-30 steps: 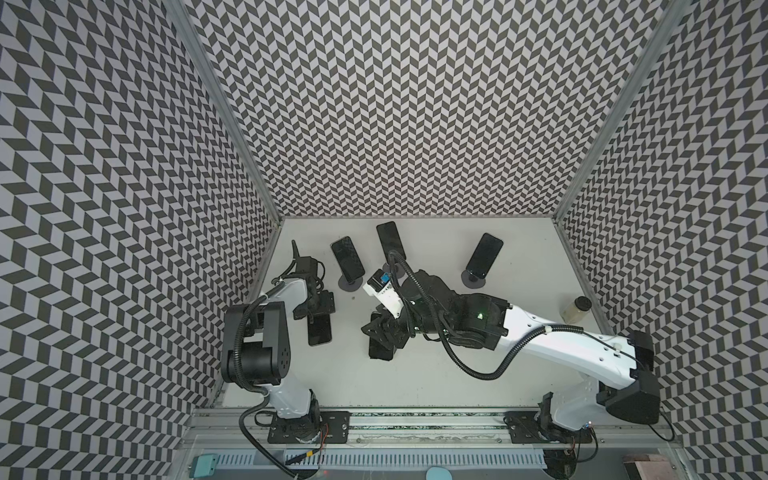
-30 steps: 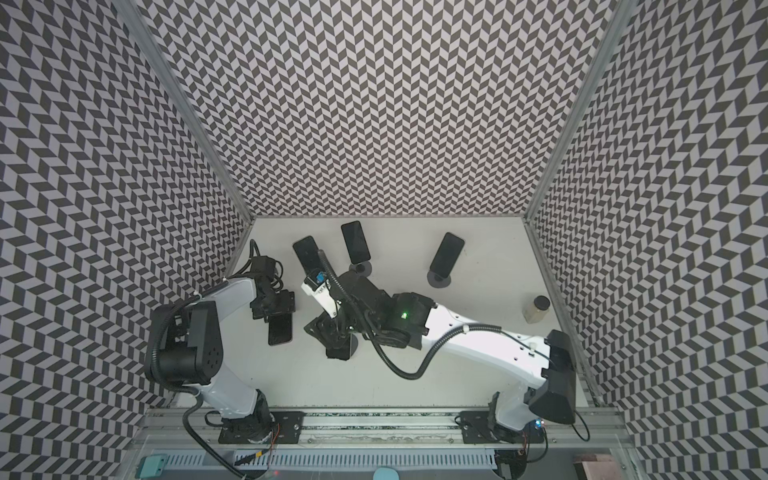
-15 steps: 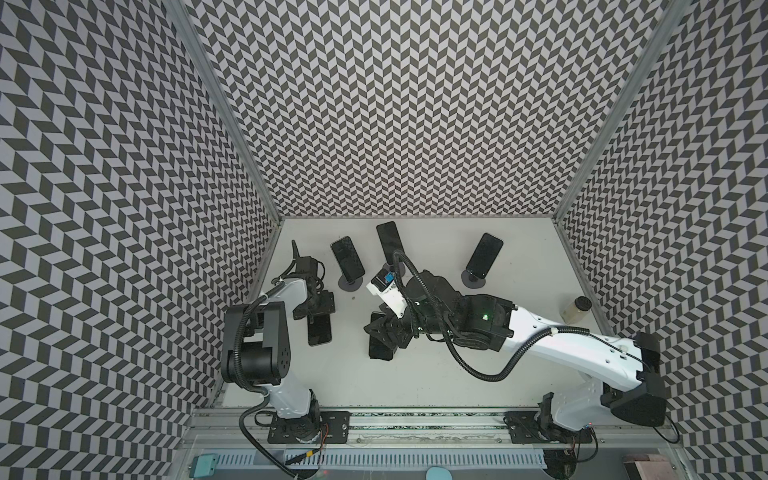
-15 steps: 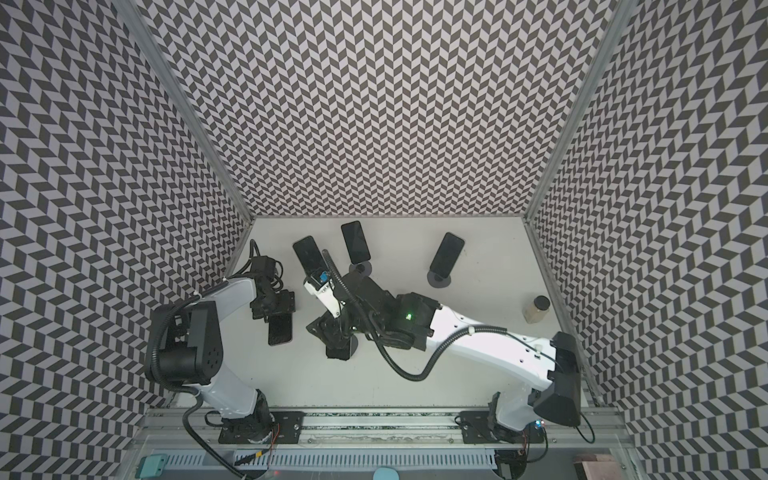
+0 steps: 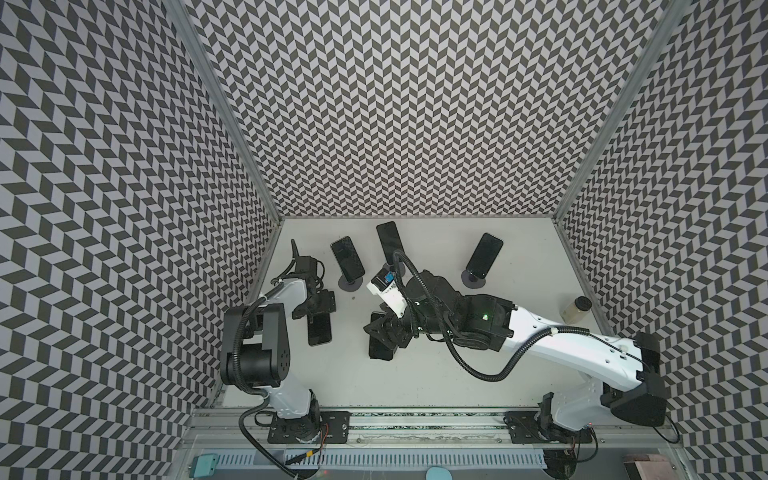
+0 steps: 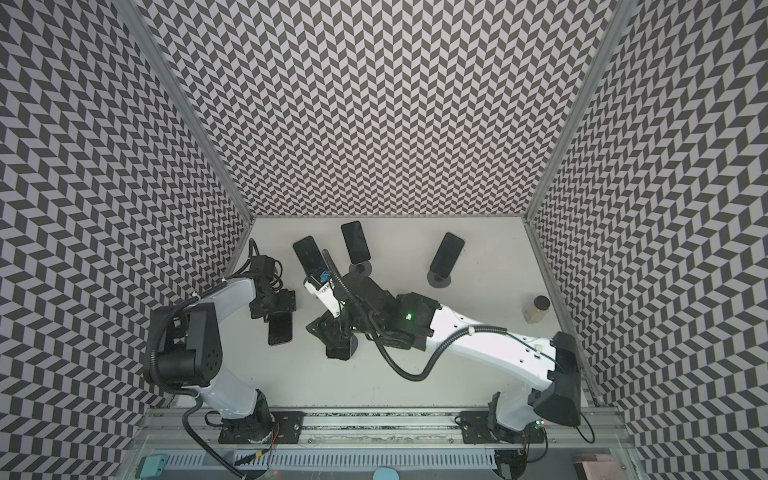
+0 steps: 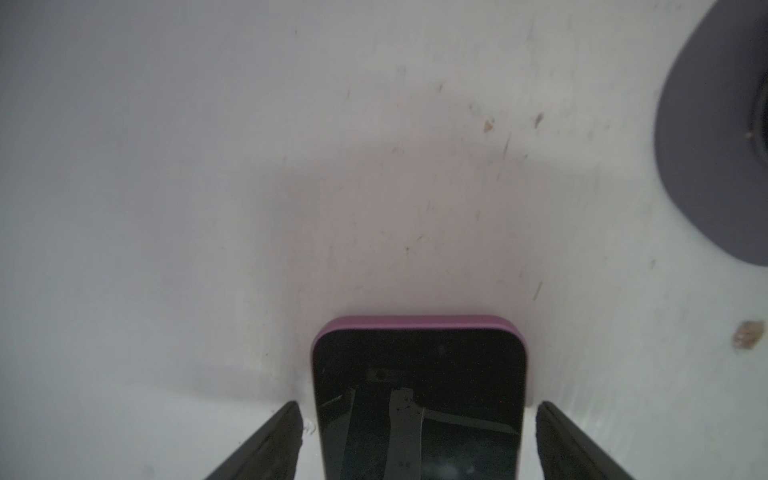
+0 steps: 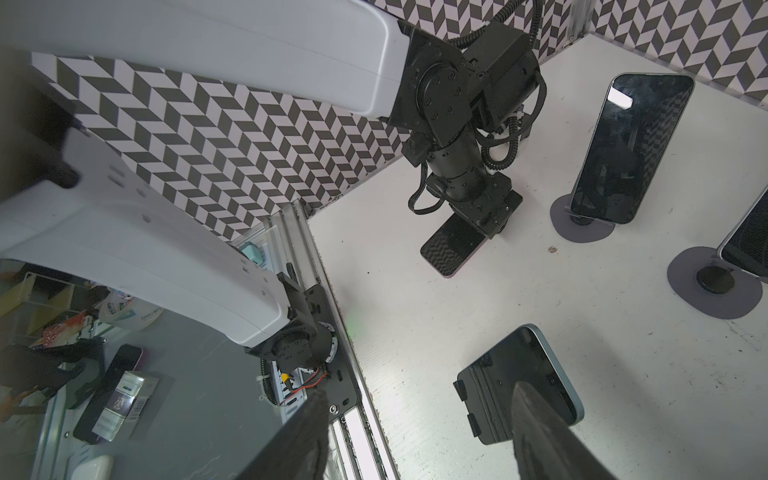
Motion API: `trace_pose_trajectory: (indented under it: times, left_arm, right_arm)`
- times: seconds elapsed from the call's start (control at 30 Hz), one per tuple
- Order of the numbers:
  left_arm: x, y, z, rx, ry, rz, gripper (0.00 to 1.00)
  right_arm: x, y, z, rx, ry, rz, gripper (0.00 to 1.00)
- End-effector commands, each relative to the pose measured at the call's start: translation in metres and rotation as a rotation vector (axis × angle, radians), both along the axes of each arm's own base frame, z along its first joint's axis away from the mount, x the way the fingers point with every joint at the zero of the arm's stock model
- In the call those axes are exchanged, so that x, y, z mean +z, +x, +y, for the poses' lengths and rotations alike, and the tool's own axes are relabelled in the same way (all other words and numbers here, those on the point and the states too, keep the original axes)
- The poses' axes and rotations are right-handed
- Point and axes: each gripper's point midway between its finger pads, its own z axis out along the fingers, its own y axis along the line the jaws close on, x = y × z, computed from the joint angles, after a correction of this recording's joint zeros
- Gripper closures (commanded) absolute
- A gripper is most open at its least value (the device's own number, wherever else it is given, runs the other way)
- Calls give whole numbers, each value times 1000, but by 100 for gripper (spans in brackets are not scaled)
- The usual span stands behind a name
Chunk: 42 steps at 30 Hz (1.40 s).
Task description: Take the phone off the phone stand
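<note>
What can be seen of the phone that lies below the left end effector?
The phone is a slim rectangle with rounded corners, a glossy dark screen facing up and a pink-purple rim, perhaps a case. It lies flat on the white table, on its left part. The left end effector stands over one end with jaws open, a gap on each side, so only the table seems to touch it.

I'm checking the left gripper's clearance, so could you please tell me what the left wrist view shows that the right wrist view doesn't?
Only left wrist: the left gripper open, clear of both sides of the pink-cased phone. Only right wrist: two phones on stands and a blue-edged phone by the right gripper. Both: the pink-cased phone flat on the white table.
</note>
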Motion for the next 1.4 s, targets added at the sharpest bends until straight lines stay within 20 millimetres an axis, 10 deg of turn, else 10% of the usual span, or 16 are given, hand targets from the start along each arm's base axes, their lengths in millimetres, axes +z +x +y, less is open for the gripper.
trace_pose_trajectory:
  times: [0.0, 0.33, 0.67, 1.07, 1.37]
  left_arm:
    - [21, 9, 4, 2, 11, -64, 10]
    - [63, 27, 5, -7, 22, -193, 9]
    - [161, 26, -7, -18, 19, -445, 10]
    - [276, -24, -100, -277, -13, -876, 12]
    - [301, -38, -178, -575, -120, -1007, 14]
  right_arm:
    - [20, -1, -1, -8, 63, -35, 30]
    - [34, 8, -10, -82, 96, -56, 27]
    - [59, 25, -36, -225, 127, -103, 27]
    - [64, 31, -89, -411, 138, -85, 27]
    - [39, 32, -125, -522, 109, -59, 26]
